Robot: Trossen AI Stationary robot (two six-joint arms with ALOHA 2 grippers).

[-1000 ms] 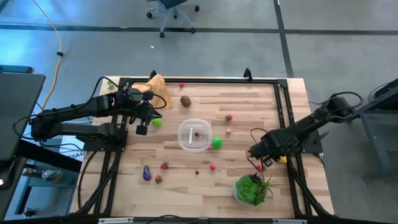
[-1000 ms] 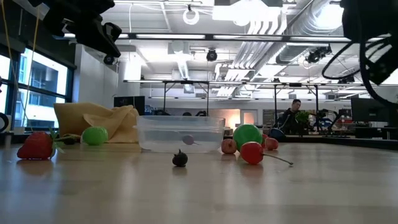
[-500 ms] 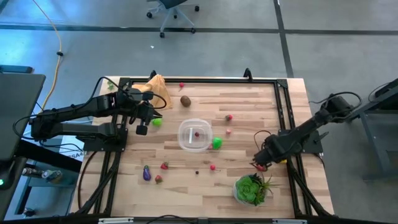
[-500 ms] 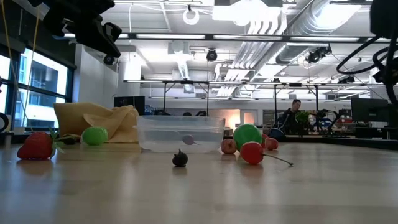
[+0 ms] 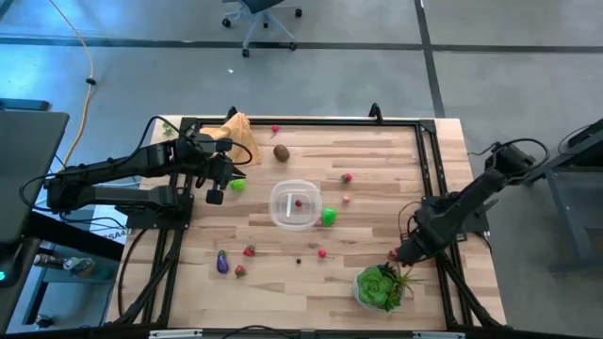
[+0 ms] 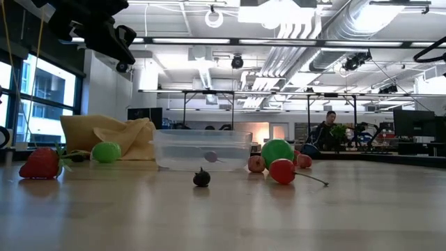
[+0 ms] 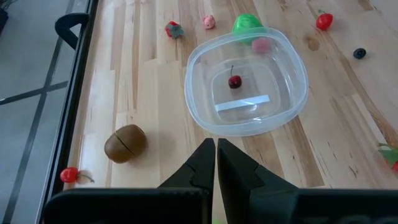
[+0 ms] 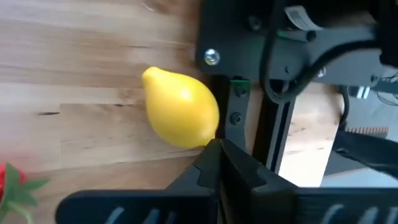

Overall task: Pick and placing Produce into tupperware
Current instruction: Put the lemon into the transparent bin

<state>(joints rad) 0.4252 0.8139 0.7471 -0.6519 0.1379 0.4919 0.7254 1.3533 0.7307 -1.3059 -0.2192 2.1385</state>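
Centrally on the wooden tabletop point(image 5: 377, 179) sits the square clear tupperware point(image 5: 296, 203), lid off, and it holds a single red cherry point(image 7: 234, 81) with a dark stem, lying just off the middle of its floor beside a pale strip on the base. A green lime point(image 5: 328, 217) rests just outside the container's wall. The remaining produce is scattered loose around it: a brown kiwi point(image 5: 281, 152) toward the far edge, a second lime point(image 5: 237, 185) near the left arm, a purple eggplant point(image 5: 222, 263) with two red strawberries point(image 5: 249, 250) near it toward the front, a small dark berry point(image 6: 201, 178) in front of the container, and small red fruits point(image 5: 347, 177) to its right. A yellow lemon point(image 8: 181, 116) lies against the black frame rail at the tabletop's right edge.

The left gripper point(image 7: 216, 149) hangs above the tabletop to the left of the tupperware, pointed at it; its jaws are pressed together with nothing between them. The right gripper point(image 8: 217, 149) is low at the right edge, just behind the leafy green plant point(image 5: 382, 285) and right beside the lemon; its jaws are also closed tight and empty, with the lemon just ahead of their tips.

An orange-tan cloth point(image 5: 239, 135) is heaped at the far left corner.
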